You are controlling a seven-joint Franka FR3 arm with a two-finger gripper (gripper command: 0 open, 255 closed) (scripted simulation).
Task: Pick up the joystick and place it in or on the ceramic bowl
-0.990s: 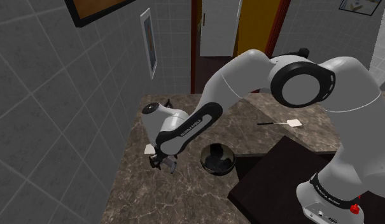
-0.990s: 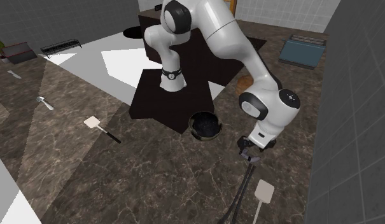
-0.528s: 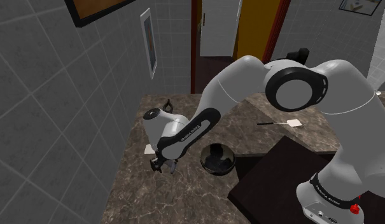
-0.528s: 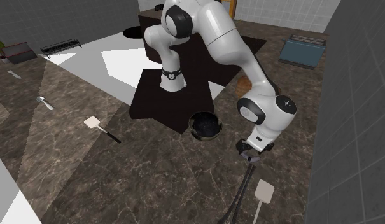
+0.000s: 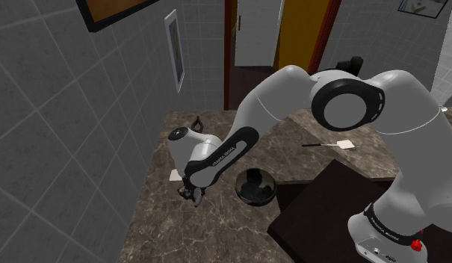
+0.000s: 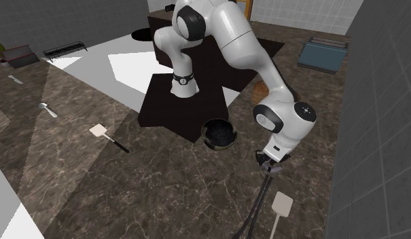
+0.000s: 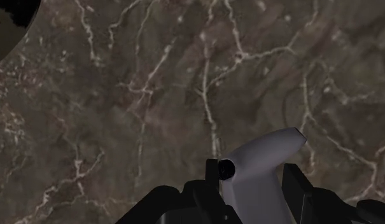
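Clasping grey joystick (image 7: 261,167) between gripper (image 7: 254,183) fingers; handle's long axis slants ahead of fingertips; dark bowl (image 7: 13,28) lies off sideways.

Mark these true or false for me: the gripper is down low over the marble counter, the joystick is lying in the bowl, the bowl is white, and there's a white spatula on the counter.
The gripper is low over the marble counter: true.
The joystick lies in the bowl: false. The grey joystick is at the gripper, over bare marble, outside the bowl.
The bowl is white: false. It is dark, nearly black.
A white spatula lies on the counter: true.
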